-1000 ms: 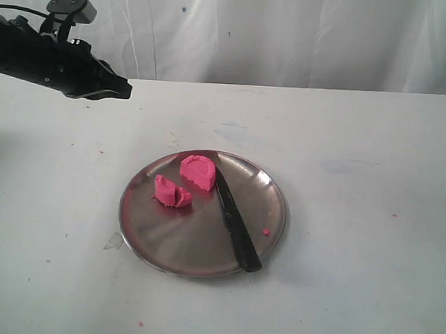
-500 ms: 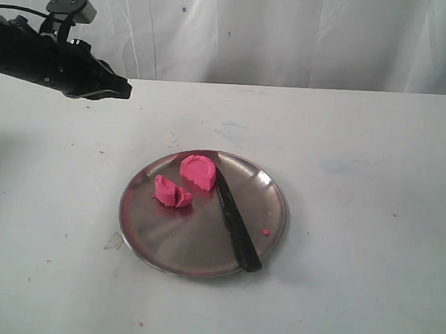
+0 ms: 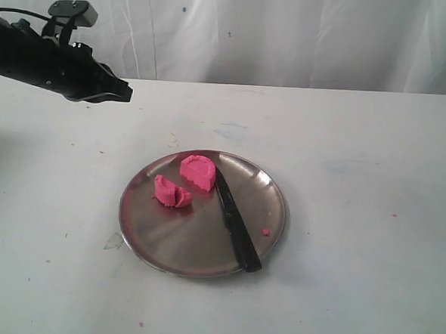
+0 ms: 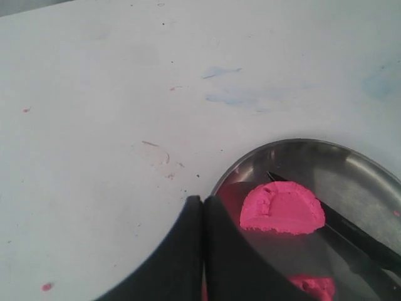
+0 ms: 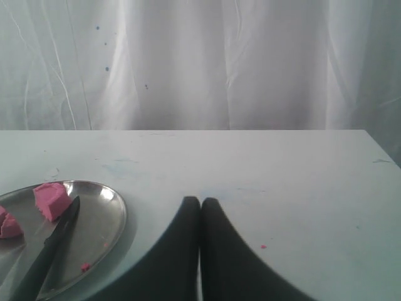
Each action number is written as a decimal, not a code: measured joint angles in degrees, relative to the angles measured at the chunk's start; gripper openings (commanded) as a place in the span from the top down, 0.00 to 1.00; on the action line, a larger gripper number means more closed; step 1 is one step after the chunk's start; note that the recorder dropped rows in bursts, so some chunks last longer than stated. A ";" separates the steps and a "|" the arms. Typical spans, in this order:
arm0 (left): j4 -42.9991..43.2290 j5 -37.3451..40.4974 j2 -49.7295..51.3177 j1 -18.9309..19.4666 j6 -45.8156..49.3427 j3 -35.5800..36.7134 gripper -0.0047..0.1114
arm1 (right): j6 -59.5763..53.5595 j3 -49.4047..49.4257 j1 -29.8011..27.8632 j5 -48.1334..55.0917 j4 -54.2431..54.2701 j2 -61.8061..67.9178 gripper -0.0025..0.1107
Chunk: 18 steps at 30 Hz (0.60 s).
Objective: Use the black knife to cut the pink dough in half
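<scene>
Black left gripper [image 4: 202, 199] has its two fingers pressed tight together and holds nothing. It hangs in the air over the far left of the table, well apart from the plate. The black right gripper [image 5: 200, 200] is pressed together too, with nothing in it, and it sits over the table away from the plate.

A white cloth curtain [image 3: 292, 35] hangs at the far side. The big white table [image 3: 356, 220] has little pink specks on it. A round shiny metal plate [image 3: 180, 244] sits near the middle. The slim black knife [image 3: 235, 221] lies on the right half of the plate, its tip just beside the far dough piece and its handle at the near rim.

The soft pink dough is in two lumps on the plate. One [image 3: 198, 171] is at the far side, the other [image 3: 172, 192] is nearer and to the left. A tiny pink crumb [image 3: 265, 232] lies right of the knife
</scene>
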 measured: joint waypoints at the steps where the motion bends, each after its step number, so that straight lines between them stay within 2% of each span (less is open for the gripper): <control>1: 0.00 0.00 0.15 0.00 0.00 0.00 0.96 | 0.00 0.00 0.00 0.00 0.00 0.00 0.98; 11: 0.05 -0.82 -5.57 0.00 0.10 1.08 0.96 | 0.00 0.00 0.00 0.00 0.00 0.00 0.98; 18: 0.05 -8.08 -16.18 0.00 0.10 12.77 0.96 | 0.00 0.00 0.00 0.00 0.00 0.00 0.98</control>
